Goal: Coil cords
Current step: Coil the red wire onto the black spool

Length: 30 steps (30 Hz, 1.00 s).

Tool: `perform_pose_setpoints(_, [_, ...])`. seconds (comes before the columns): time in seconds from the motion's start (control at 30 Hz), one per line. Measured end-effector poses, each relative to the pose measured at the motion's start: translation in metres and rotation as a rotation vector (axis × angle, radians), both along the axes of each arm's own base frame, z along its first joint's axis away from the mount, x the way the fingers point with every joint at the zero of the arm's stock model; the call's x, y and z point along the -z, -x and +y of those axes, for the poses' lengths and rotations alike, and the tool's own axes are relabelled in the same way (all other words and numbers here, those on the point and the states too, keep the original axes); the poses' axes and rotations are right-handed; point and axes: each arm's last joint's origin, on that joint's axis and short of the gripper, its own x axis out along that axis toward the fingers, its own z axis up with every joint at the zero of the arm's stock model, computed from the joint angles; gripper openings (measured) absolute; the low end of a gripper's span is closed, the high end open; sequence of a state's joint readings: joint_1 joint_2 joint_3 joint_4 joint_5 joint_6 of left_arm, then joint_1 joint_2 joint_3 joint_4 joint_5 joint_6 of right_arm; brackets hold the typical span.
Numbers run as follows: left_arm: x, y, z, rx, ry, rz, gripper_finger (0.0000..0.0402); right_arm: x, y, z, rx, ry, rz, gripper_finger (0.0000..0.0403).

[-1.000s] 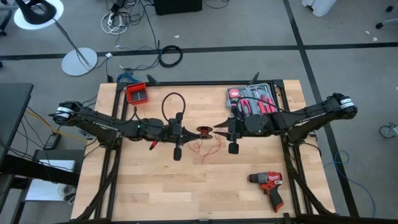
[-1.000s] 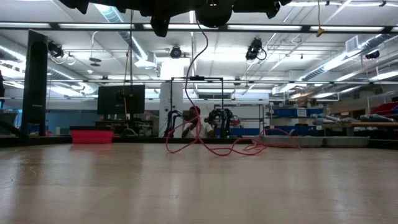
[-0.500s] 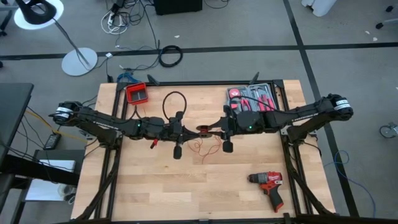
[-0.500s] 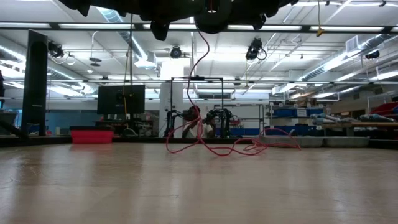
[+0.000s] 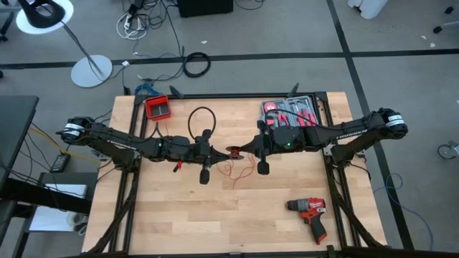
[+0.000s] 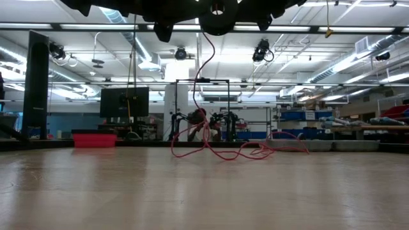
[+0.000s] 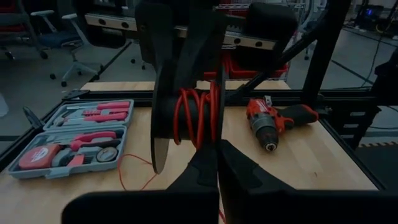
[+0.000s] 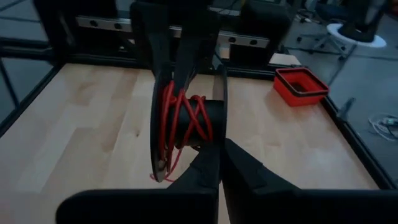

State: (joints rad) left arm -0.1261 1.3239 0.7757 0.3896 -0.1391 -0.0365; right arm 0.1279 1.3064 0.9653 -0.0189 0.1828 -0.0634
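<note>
Centre of the high view: the left claw (image 5: 217,151) and the right claw (image 5: 246,149) are meeting at a small black spool (image 5: 234,151), each clenched on one of its flanges. The thin red cords (image 7: 198,115) are wrapping its hub, the loose length trailing onto the pale wooden tabletop (image 5: 179,215) just below.

The wooden table (image 5: 179,215) carries a red drill (image 5: 310,213). A tool case (image 5: 290,113) lies beyond the drill. A red bin (image 5: 158,107) sits well apart from the drill.
</note>
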Motion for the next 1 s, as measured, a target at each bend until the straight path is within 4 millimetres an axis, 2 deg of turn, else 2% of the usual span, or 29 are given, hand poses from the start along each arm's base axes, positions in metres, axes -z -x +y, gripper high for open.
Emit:
perform_pose_setpoints(0.2, [0.0, 0.0, 0.001, -0.085, 0.014, -0.006, 0.0024, 0.0, 0.0, 0.0, 0.046, -0.018, -0.006, 0.0002])
perform_pose_setpoints(0.43, [-0.003, 0.0, 0.001, -0.153, 0.004, -0.033, 0.0107, -0.001, 0.002, 0.001, 0.067, -0.051, -0.011, 0.0001])
perform_pose_setpoints(0.57, [-0.004, 0.0, 0.001, -0.162, 0.012, -0.049, 0.0142, -0.004, 0.003, 0.001, 0.07, -0.06, -0.023, 0.0001])
perform_pose_setpoints(1.0, [-0.023, 0.012, 0.001, -0.163, 0.01, -0.121, 0.0151, -0.013, 0.018, 0.009, 0.132, -0.026, -0.032, 0.0])
